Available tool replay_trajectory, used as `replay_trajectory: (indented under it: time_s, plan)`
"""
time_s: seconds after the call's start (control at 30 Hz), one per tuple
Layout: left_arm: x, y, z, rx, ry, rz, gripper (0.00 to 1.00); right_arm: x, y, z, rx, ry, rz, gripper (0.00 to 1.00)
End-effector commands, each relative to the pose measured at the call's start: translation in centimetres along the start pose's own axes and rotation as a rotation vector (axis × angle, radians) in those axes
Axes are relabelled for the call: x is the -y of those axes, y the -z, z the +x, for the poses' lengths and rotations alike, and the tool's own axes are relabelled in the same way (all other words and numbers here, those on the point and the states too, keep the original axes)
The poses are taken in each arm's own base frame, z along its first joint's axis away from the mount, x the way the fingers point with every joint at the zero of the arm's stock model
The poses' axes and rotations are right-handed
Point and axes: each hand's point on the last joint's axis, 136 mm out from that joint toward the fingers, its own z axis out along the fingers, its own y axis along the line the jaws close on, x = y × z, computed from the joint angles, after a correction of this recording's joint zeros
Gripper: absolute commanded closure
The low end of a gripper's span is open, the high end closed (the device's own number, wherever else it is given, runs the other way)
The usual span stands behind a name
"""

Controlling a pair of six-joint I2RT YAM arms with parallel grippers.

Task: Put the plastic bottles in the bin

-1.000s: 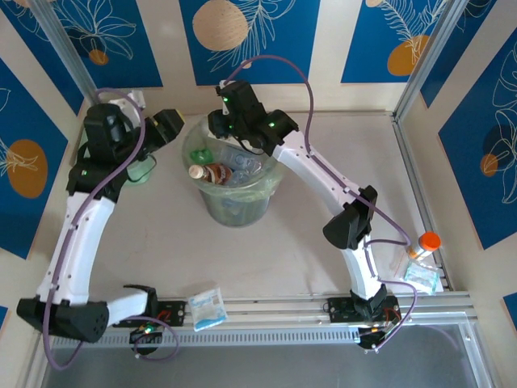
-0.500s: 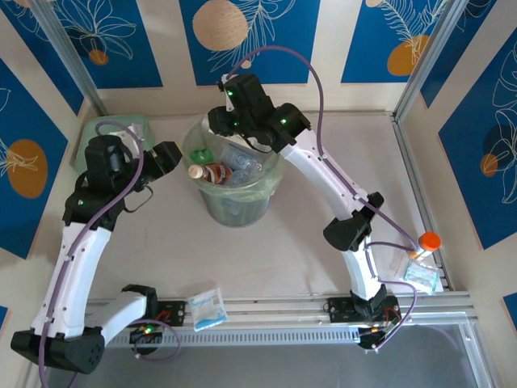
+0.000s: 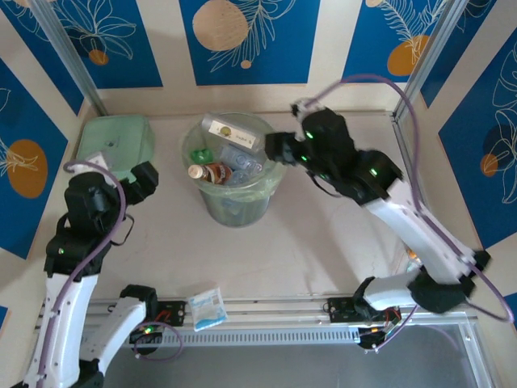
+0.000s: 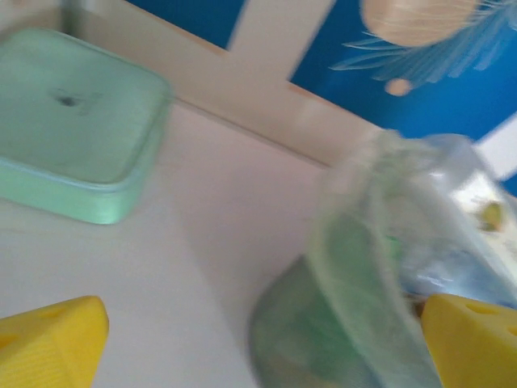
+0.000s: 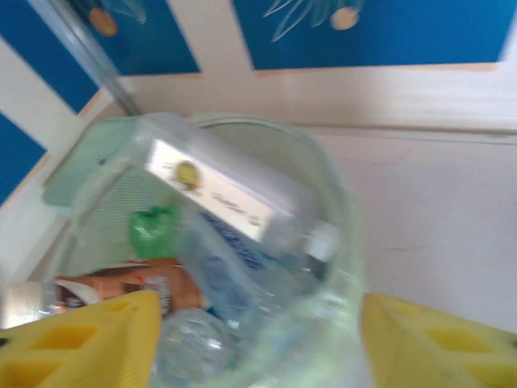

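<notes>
The bin (image 3: 236,202) stands at the middle back of the table, heaped with plastic bottles. A long clear bottle (image 3: 233,133) with a white label lies across the top by the far rim. A brown-labelled one (image 3: 212,172) and a green one (image 3: 202,153) lie below it. My right gripper (image 3: 279,148) hangs open just right of the rim. In the right wrist view the long bottle (image 5: 226,190) and brown one (image 5: 121,291) sit inside the rim (image 5: 339,210), ahead of the empty right gripper (image 5: 258,356). My left gripper (image 3: 145,179) is open left of the bin (image 4: 355,307).
A square pale-green lidded box (image 3: 115,141) sits at the back left, also in the left wrist view (image 4: 73,153). A flat white-and-blue packet (image 3: 208,307) lies by the front rail. Blue patterned walls close the back and sides.
My right gripper has drawn back from over the bin to its right side, and the long clear bottle now lies on the heap. My left arm has pulled back toward the near left.
</notes>
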Motion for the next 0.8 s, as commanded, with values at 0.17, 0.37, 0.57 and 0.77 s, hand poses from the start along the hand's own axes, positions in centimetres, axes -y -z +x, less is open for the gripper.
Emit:
replay_trajectory:
  time_s: [0.17, 0.37, 0.57, 0.77]
  plan:
    - [-9.6, -5.4, 4.5, 0.045, -0.187, -0.455, 0.01, 13.3, 0.0, 10.4, -0.004, -0.217, 0.368, 0.24]
    - [-11.1, -8.2, 7.1, 0.141, -0.238, -0.449, 0.01, 18.7, -1.9, 17.2, 0.065, -0.101, 0.365, 0.2]
    - [-11.4, -11.2, 7.2, 0.174, -0.355, -0.491, 0.01, 26.2, -3.6, 21.3, -0.067, -0.071, 0.626, 0.14]
    - [-12.0, -15.2, 10.2, 0.149, -0.382, -0.478, 0.01, 29.0, -5.8, 21.8, 0.023, -0.015, 0.699, 0.13]
